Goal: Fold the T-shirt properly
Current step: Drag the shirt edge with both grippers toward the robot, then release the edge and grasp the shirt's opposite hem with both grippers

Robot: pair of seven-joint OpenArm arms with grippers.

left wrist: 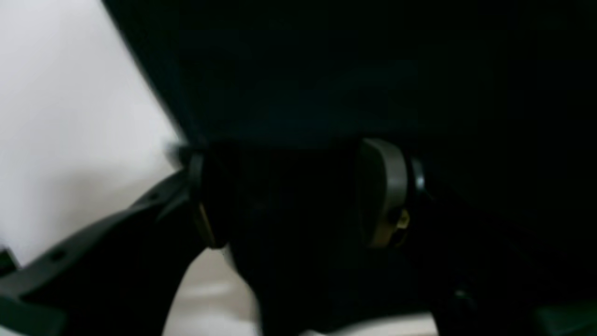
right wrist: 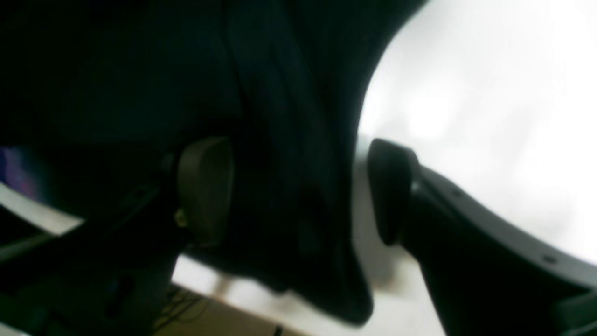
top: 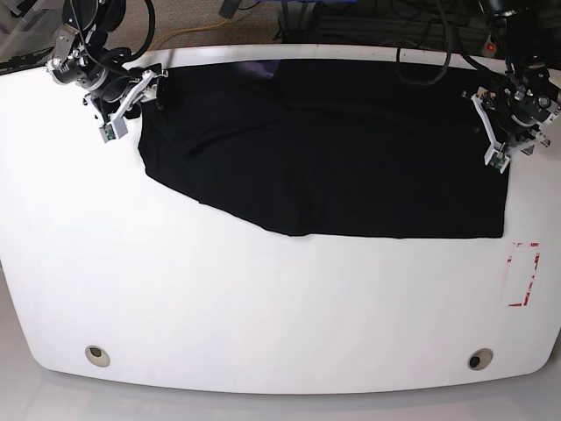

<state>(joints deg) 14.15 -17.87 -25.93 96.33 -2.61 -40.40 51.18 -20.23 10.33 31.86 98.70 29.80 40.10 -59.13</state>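
White table (top: 263, 307) bearing the black T-shirt (top: 351, 158), spread flat across its far half. Right gripper (right wrist: 298, 191) at the shirt's far-left corner, fingers spread, cloth between them but not pinched. Left gripper (left wrist: 289, 191) at the shirt's right edge, fingers apart around dark cloth; contact unclear.

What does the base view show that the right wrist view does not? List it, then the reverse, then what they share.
Only the base view: the whole white table, the left gripper at the far corner, a red-marked rectangle and the T-shirt's full outline. Only the right wrist view: the right gripper's fingers standing apart, with a cloth fold between them. Both: the black T-shirt.
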